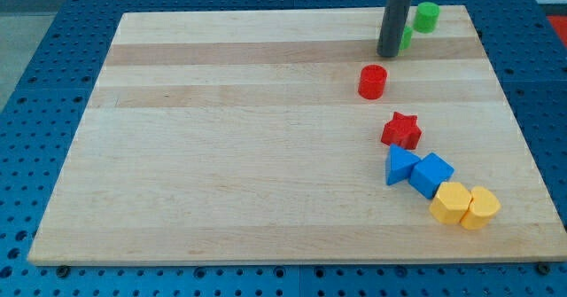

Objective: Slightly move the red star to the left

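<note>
The red star (401, 130) lies on the wooden board (221, 137) at the view's right, just above two blue blocks. My tip (388, 54) stands near the view's top right, well above the red star, with a red cylinder (373, 82) between them. The tip is apart from the star and just beyond the red cylinder, not touching it as far as I can tell.
A blue triangular block (400, 166) and a blue cube (431, 174) touch below the star. Two yellow blocks (451, 202) (482, 208) lie to their lower right. A green cylinder (427, 16) and another green block (407, 38), partly hidden behind the rod, sit at the top right.
</note>
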### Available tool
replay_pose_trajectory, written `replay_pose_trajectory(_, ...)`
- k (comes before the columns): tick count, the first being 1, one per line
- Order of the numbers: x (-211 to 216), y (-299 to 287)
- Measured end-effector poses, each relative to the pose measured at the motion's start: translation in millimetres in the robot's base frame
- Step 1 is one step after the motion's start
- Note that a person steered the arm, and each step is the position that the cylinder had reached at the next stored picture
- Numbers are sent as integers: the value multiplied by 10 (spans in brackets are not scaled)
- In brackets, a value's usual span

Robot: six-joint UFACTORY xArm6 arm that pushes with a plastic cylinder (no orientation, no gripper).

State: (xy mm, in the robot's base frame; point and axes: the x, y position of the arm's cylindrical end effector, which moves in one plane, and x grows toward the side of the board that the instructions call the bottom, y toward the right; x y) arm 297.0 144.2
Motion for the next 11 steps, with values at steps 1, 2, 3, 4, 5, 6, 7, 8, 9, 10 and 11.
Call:
replay_pose_trajectory(1, -200, 0)
replay_pose_trajectory(2, -350, 15)
replay_pose_trajectory(3, -440, 62)
replay_pose_trajectory(4, -493, 72)
replay_pose_trajectory(5, -406, 38)
replay_pose_trajectory(6, -18, 12)
replay_pose_trajectory(7, 501, 33)
replay_pose_trajectory(8, 964, 57)
replay_pose_trajectory(9, 1307, 45)
replay_pose_trajectory(10, 1437, -179)
replay_pose_trajectory(11, 1438, -578)
